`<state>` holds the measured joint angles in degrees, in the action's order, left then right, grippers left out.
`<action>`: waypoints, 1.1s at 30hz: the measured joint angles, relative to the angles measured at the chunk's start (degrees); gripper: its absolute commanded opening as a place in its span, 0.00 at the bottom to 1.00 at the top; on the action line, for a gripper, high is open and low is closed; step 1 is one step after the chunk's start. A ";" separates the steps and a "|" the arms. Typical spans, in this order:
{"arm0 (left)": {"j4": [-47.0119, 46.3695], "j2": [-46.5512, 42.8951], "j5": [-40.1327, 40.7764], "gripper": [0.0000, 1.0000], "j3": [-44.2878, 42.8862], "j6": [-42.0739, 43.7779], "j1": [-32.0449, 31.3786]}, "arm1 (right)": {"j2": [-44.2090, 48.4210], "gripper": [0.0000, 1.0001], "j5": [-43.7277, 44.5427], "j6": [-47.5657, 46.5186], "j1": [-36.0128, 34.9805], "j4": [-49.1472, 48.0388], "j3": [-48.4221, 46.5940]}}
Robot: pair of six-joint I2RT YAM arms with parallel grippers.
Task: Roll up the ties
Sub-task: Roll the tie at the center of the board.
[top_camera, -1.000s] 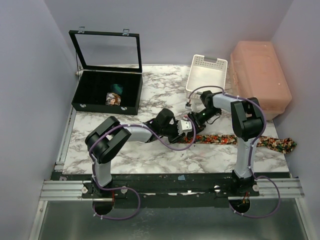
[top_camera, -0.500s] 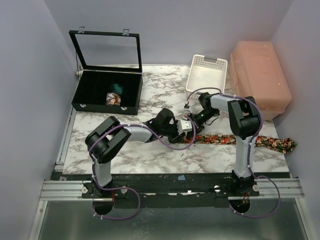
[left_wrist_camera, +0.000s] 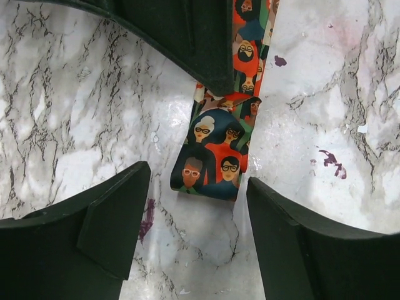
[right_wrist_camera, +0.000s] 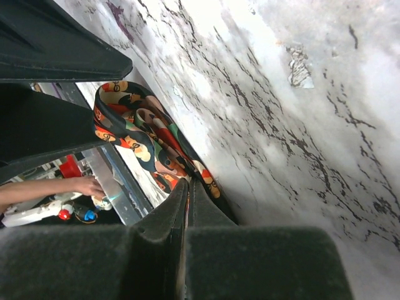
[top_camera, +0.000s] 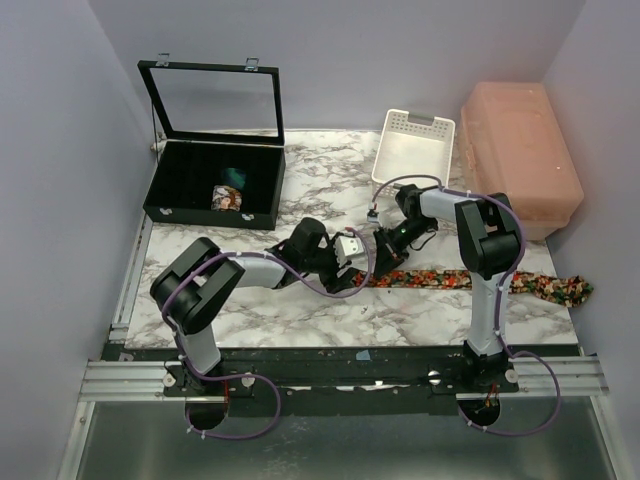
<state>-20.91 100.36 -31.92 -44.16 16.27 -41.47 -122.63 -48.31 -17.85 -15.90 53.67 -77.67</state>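
Observation:
A patterned tie [top_camera: 450,278] printed with red, orange and green cartoon faces lies flat across the marble table, running to the right edge. Its left end [left_wrist_camera: 211,164] is folded over and sits just in front of my left gripper [left_wrist_camera: 197,182], which is open and not touching it. My right gripper [right_wrist_camera: 187,185] is shut, pinching the tie [right_wrist_camera: 145,139] near that folded end. In the top view the left gripper [top_camera: 358,268] and the right gripper [top_camera: 384,243] are close together at the tie's left end. A rolled patterned tie [top_camera: 228,197] and a teal one [top_camera: 235,176] sit in the black box.
An open black display box [top_camera: 190,165] stands at the back left. A white slotted basket [top_camera: 412,150] and a pink lidded container [top_camera: 520,170] stand at the back right. Purple walls close in both sides.
My left arm has drawn back to the left, and its gripper now sits just short of the tie's end. The right gripper has stayed in place on the tie.

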 measured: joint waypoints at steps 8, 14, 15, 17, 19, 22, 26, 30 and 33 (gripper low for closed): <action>1.31 1.18 -1.16 0.38 -0.42 2.91 0.00 | 0.04 0.01 0.04 0.31 0.00 -0.09 0.20; 3.82 1.27 -3.76 0.33 -1.60 3.78 -0.22 | 0.04 0.00 0.09 0.55 0.00 -0.13 0.20; 3.89 1.25 -4.09 0.33 -2.05 3.58 -0.42 | 0.04 0.01 0.09 0.70 0.00 -0.15 0.20; 3.89 1.27 -4.52 0.34 -2.82 2.89 -0.94 | 0.04 0.01 0.11 1.01 0.00 -0.20 0.20; 3.85 1.31 -4.79 0.34 -4.13 1.44 -1.84 | 0.04 0.00 0.15 1.31 0.00 -0.24 0.20; 3.32 2.23 -4.74 0.33 -6.51 -0.28 -2.99 | 0.07 0.01 0.20 1.57 0.00 -0.26 0.20; 2.95 5.22 -4.52 0.32 -9.40 -1.84 -4.09 | 0.07 0.01 0.17 1.92 0.00 -0.28 0.20; 2.99 7.56 -3.65 0.32 -9.77 -2.14 -4.28 | 0.31 0.01 0.35 2.23 0.00 -0.28 0.20; 2.97 7.78 -3.15 0.32 -9.79 -2.08 -4.31 | 0.39 0.01 0.46 2.51 0.00 -0.35 0.17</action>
<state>-17.93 108.14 -35.07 -53.95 14.20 -45.78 -122.23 -47.86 -15.33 -15.90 53.32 -77.49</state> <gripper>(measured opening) 0.321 0.007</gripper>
